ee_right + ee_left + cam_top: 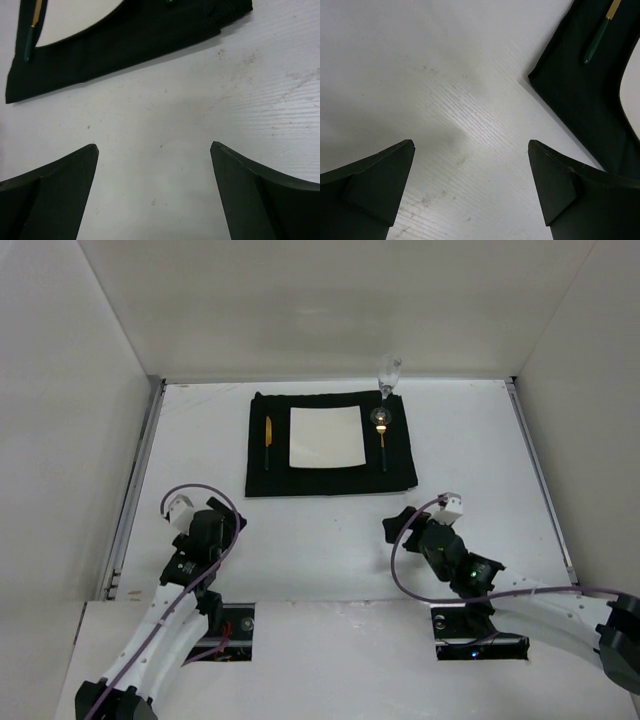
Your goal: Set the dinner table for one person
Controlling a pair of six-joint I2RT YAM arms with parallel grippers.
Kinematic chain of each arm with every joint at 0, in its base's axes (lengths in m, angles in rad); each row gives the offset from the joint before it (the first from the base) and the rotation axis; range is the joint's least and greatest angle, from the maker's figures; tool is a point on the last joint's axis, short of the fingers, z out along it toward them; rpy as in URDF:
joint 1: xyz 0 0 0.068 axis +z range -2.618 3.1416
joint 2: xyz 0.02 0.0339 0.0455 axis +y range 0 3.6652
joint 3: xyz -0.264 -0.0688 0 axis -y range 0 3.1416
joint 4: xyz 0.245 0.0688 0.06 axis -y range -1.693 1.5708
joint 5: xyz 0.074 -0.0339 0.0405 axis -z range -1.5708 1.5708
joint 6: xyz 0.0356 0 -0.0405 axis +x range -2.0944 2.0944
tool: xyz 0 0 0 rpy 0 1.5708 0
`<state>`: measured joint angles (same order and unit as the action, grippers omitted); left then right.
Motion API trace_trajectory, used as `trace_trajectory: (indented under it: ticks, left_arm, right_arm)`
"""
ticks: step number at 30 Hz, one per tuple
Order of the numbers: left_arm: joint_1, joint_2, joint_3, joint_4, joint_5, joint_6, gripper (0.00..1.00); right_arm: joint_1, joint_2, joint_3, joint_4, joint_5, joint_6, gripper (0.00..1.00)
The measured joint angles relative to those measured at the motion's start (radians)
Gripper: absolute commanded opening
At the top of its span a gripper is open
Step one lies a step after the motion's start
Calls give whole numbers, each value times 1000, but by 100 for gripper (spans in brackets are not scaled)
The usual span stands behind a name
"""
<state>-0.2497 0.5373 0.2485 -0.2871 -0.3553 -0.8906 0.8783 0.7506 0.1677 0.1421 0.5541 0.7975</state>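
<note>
White plate (326, 436), black mat (330, 481) on dinner table (200, 445).

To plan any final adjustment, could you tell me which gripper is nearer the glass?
Right. The right gripper hovers near the right end of the mat, the side where the glass stands; the left gripper hovers off its near-left corner, diagonally opposite.

The dinner table (480, 460) (matte white) carries a black mat (330, 480).

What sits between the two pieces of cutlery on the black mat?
A white square plate lies between the left piece and the right piece, all on the mat. The top view shows this plainly.
</note>
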Motion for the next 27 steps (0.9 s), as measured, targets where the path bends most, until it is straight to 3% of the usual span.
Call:
trace_trajectory:
  ticks: [11,27]
  left_arm:
    - [-51,-16,-98,133,5,-19,100]
    - [-50,-10,-98,143,6,-20,100]
  right_arm:
    - [13,60,9,-3,23,3,100]
    - [20,-103,-19,-3,42,11,100]
